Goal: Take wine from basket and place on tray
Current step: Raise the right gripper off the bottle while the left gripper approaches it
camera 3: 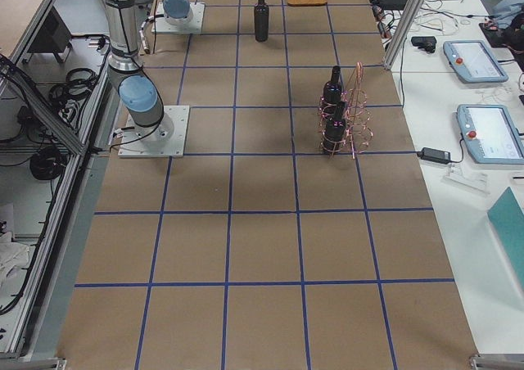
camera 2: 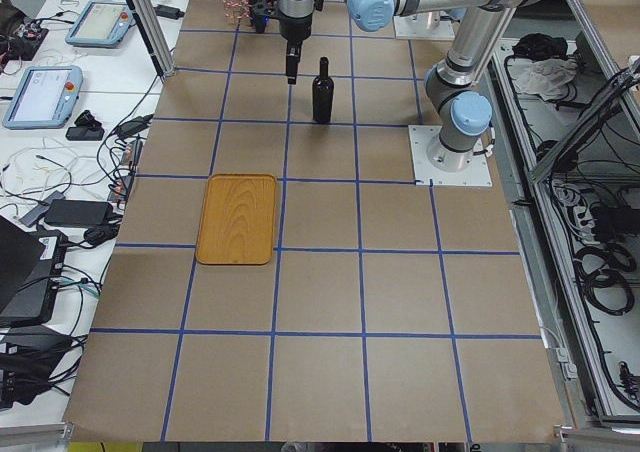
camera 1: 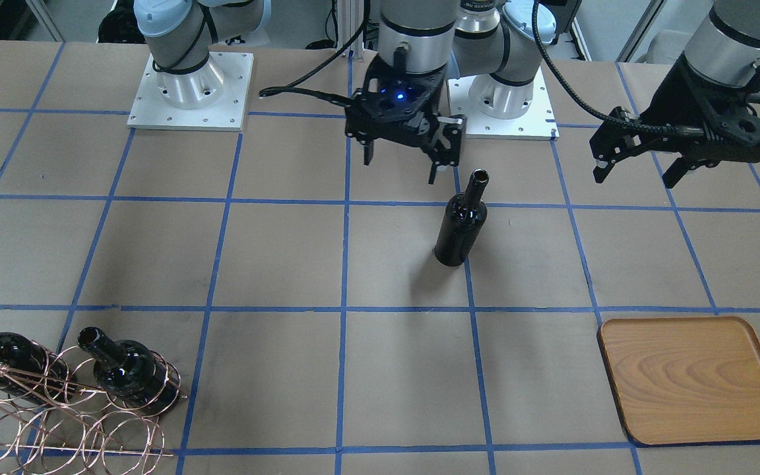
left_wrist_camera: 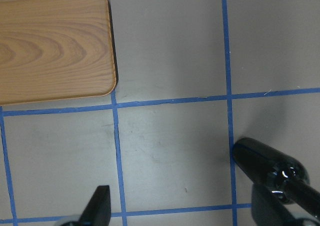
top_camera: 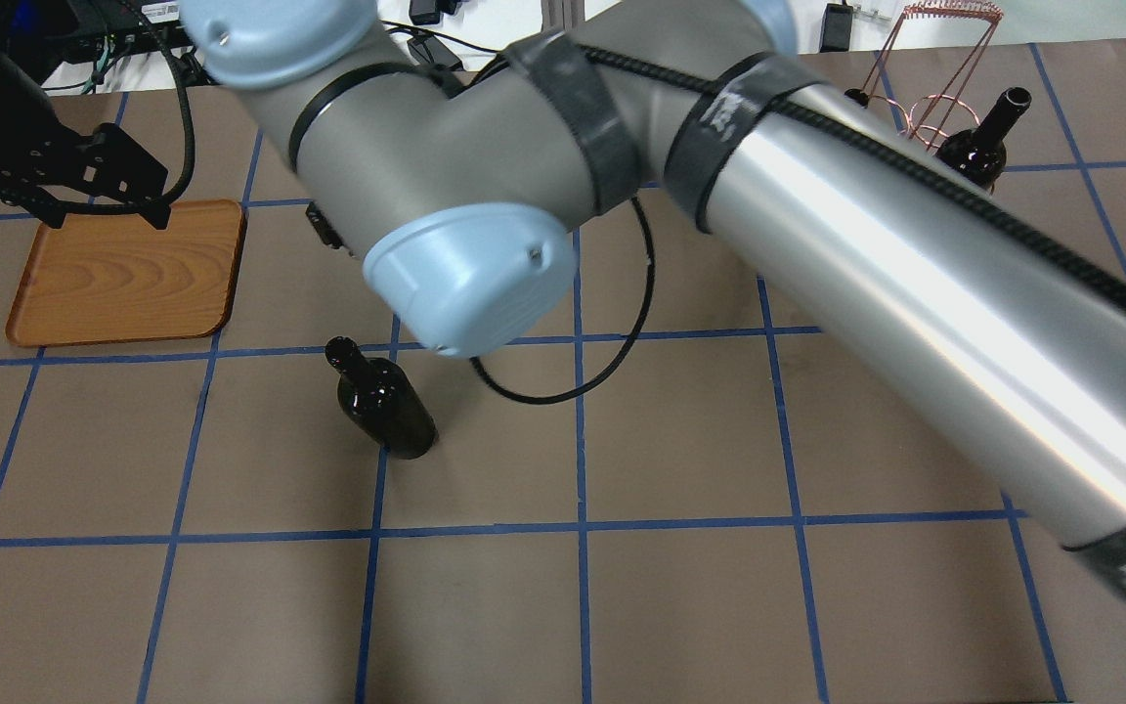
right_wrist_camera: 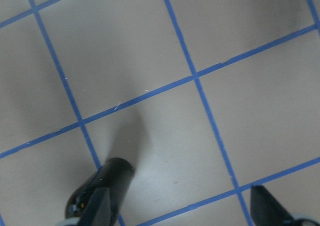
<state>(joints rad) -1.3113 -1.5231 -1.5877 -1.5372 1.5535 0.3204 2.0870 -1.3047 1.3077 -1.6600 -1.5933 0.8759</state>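
One wine bottle (camera 1: 462, 227) stands upright on the table near the middle, also seen from overhead (top_camera: 382, 401). My right gripper (camera 1: 401, 168) hangs open and empty just to the robot side of its neck, not touching; the bottle shows at the lower left of its wrist view (right_wrist_camera: 100, 196). My left gripper (camera 1: 634, 178) is open and empty, raised on the robot side of the wooden tray (camera 1: 693, 379), which is bare. The copper wire basket (camera 1: 57, 409) holds two more bottles (camera 1: 132, 373) at the far corner.
The right arm's elbow and forearm (top_camera: 817, 215) cross the overhead view and hide its gripper there. The two arm base plates (camera 1: 189, 92) sit at the robot's edge. The table is brown paper with a blue tape grid.
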